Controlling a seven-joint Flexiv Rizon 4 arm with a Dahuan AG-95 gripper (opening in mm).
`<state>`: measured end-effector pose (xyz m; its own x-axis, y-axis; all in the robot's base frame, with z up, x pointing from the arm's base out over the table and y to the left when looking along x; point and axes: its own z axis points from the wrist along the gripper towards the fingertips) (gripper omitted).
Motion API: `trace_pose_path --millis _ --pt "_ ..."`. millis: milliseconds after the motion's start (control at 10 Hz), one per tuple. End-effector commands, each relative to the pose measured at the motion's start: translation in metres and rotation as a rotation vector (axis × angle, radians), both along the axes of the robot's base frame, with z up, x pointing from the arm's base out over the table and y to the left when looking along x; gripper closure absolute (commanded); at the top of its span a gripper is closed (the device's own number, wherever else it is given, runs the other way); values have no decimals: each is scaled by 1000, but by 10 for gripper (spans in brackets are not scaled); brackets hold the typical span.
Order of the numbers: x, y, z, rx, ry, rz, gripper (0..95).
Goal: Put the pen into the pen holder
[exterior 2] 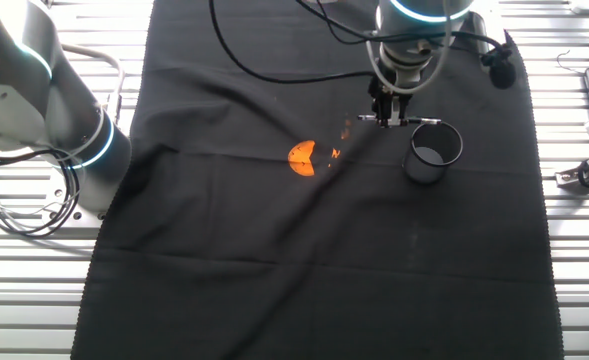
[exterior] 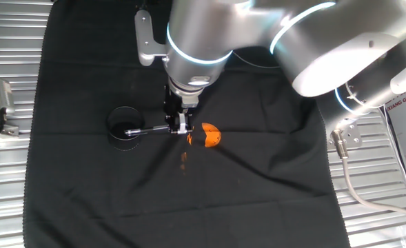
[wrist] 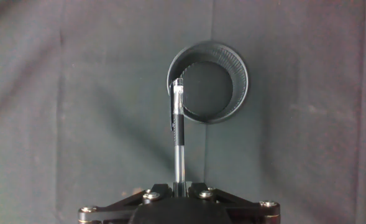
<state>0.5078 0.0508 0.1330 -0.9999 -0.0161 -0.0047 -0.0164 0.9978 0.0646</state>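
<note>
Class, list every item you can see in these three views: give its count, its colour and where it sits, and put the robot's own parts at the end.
pen: one, black and silver, held level in the gripper, its far end over the cup's rim
pen holder: one, black, upright on the cloth
flat print: one, orange, on the cloth beside the gripper
cloth: one, black, covering the table
table: one, ribbed silver metal
gripper: one, black, shut on the pen
arm: one, silver-grey, above the cloth

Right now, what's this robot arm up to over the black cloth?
The arm's hand is holding the pen roughly level, its free end reaching over the rim of the pen holder. The pen isn't inside yet. A flat orange print lies on the black cloth on the hand's other side, untouched.
</note>
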Motion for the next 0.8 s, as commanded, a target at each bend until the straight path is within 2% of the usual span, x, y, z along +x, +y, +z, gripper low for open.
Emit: trace_pose_path --millis 100,300,800 --pt "-2 -1 3 -1 -3 1 950" --pt "-2 -1 4 -14 -4 2 950" --pt "0 -1 6 -8 -7 -1 950"
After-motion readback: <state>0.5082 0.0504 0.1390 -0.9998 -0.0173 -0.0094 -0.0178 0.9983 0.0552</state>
